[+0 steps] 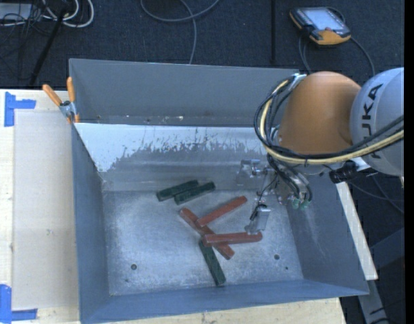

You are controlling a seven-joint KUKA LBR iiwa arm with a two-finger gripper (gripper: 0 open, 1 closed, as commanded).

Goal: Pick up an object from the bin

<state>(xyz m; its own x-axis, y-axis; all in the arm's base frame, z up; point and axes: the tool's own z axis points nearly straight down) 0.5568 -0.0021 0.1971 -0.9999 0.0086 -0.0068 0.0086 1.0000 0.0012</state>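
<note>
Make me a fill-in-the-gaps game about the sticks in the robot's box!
1. The red sticks lie crossed in a grey metal ____.
2. The other sticks are dark ____.
3. The gripper is by the red sticks' ends on the view's ____ side.
4. The round cover on the arm is coloured ____.

Missing words: bin, green, right, orange.
</note>
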